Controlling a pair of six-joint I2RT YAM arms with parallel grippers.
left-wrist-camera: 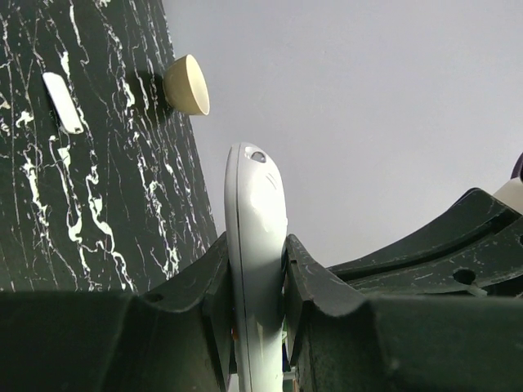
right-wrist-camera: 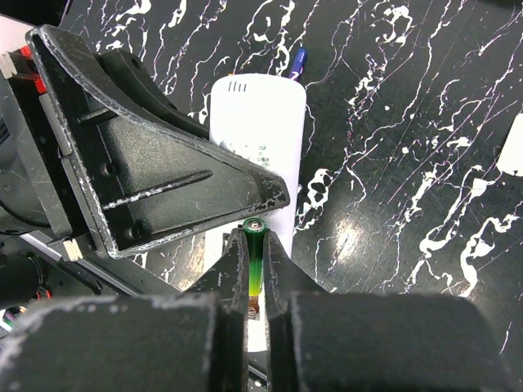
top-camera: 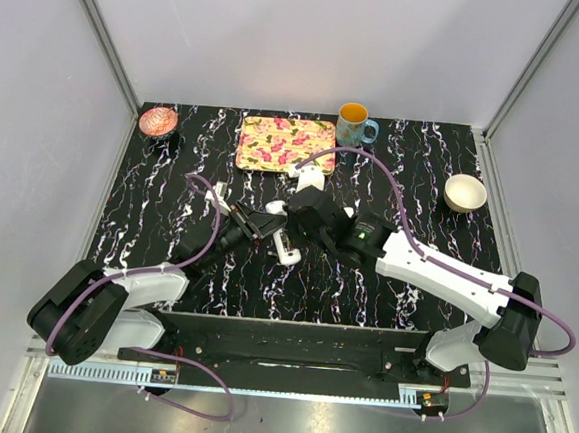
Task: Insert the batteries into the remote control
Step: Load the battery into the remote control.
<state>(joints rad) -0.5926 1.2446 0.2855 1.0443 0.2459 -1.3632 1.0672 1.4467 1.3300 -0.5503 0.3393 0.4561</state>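
The white remote control point(left-wrist-camera: 255, 212) is clamped edge-on between my left gripper's point(left-wrist-camera: 255, 243) jaws and held off the table; it also shows in the top view point(top-camera: 287, 248) and the right wrist view point(right-wrist-camera: 260, 122). My right gripper point(right-wrist-camera: 254, 237) is shut on the greenish battery point(right-wrist-camera: 254, 257), holding it right over the remote's back beside the left gripper's finger point(right-wrist-camera: 163, 180). In the top view the two grippers, left point(top-camera: 261, 224) and right point(top-camera: 298, 229), meet at mid-table. The reddish battery is not clearly visible. A slim bluish cylinder point(right-wrist-camera: 298, 61) lies past the remote's far end.
A small white cover piece point(left-wrist-camera: 63, 102) lies on the black marbled table. A floral tray point(top-camera: 286, 143) and an orange-filled blue mug point(top-camera: 354, 124) stand at the back. A cream bowl point(top-camera: 465, 193) sits at right and a pink bowl point(top-camera: 158, 121) at back left.
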